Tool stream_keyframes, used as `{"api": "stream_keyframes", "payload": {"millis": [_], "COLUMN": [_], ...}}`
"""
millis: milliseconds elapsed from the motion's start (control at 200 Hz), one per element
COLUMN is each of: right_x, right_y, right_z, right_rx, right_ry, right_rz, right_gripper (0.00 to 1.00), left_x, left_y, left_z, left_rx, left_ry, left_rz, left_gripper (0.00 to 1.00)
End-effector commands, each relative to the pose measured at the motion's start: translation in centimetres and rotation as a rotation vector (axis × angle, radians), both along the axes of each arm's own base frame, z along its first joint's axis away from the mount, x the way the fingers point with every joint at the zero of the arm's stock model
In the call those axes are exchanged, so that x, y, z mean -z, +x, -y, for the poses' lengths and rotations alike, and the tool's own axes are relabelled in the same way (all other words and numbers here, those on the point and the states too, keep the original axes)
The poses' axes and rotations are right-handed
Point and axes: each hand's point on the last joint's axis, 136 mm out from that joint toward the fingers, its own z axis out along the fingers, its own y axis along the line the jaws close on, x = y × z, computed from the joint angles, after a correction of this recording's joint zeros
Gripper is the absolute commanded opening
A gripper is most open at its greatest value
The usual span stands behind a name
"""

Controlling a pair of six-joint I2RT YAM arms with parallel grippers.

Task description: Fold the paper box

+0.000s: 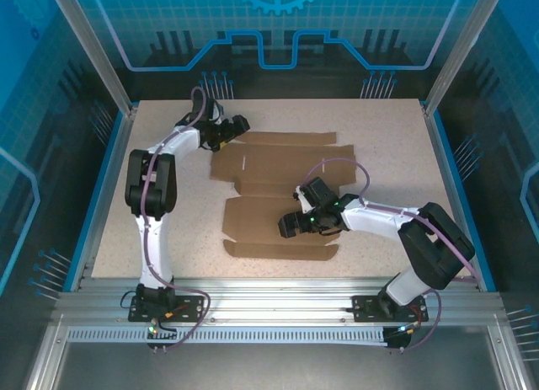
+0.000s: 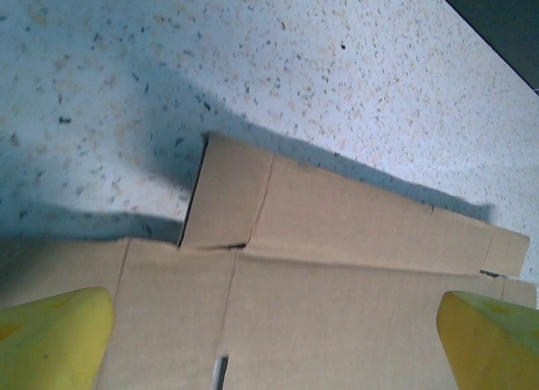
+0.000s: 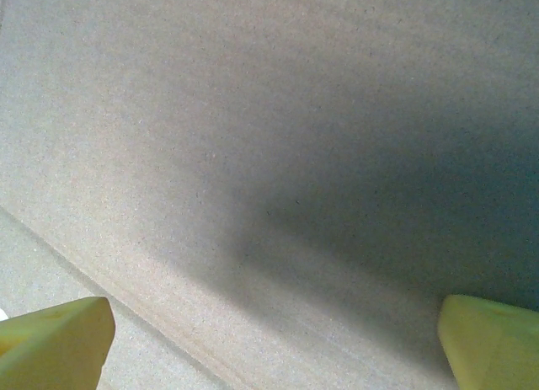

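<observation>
The paper box [image 1: 278, 167] lies unfolded and flat in the middle of the table, a brown cardboard sheet with flaps along its far and near edges. My left gripper [image 1: 238, 125] hovers open at the sheet's far left corner. In the left wrist view its yellow fingertips [image 2: 59, 335] straddle a wide panel of the paper box [image 2: 337, 238], with a small flap lifted slightly at the corner. My right gripper [image 1: 288, 227] is low over the near panel, also open. In the right wrist view the paper box [image 3: 253, 154] lies close beneath the spread fingertips [image 3: 55, 344], nothing held.
The speckled table [image 1: 379, 137] has free room to the right and left of the sheet. Blue rails [image 1: 84, 230] edge its sides, and an aluminium frame [image 1: 278, 301] runs along the near edge where both arm bases are bolted.
</observation>
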Motion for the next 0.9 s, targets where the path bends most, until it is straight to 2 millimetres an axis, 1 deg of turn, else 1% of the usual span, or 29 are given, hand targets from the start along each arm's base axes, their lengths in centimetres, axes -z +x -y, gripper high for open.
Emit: {"api": "stream_keyframes", "payload": {"millis": [0,120,170,315,405,540,695,766,891], "right_x": [0.4,0.4,0.5,0.5,0.9,1.2,1.7,1.9,2.0], "right_y": [-1.7,-1.7,-1.7,-1.6,-1.8,-1.9,-1.9,-1.9,-1.9], "right_z": [0.4,0.4,0.5,0.6,0.7,0.7,0.5,0.5,0.4], "right_rx": [-0.029,-0.021,-0.017,-0.012,-0.016,-0.014,-0.017,-0.015,-0.016], "right_ry": [-0.027,-0.027,-0.028,-0.026,-0.032,-0.033,-0.029,-0.028,-0.026], "right_rz": [-0.045,-0.045,-0.043,-0.037,-0.043,-0.047,-0.056,-0.06,-0.064], "right_gripper": [1.0,1.0,1.0,1.0,1.0,1.0,1.0,1.0,1.0], "left_x": [0.2,0.6,1.2,1.7,1.3,0.6,-0.9,-1.1,-0.9], "left_y": [1.8,3.0,3.3,4.1,4.3,4.3,4.3,4.5,4.5], "left_z": [-0.3,0.0,0.1,0.6,1.7,2.3,3.5,4.1,4.8], "left_rx": [-0.011,-0.012,-0.014,-0.004,0.034,0.054,0.106,0.129,0.144], "left_ry": [0.0,-0.025,-0.029,-0.061,-0.119,-0.155,-0.188,-0.2,-0.213], "left_rz": [0.017,0.028,0.019,0.023,0.043,0.08,0.14,0.146,0.143], "left_gripper": [0.99,0.99,0.99,0.99,0.99,0.99,0.99,0.99,0.99]}}
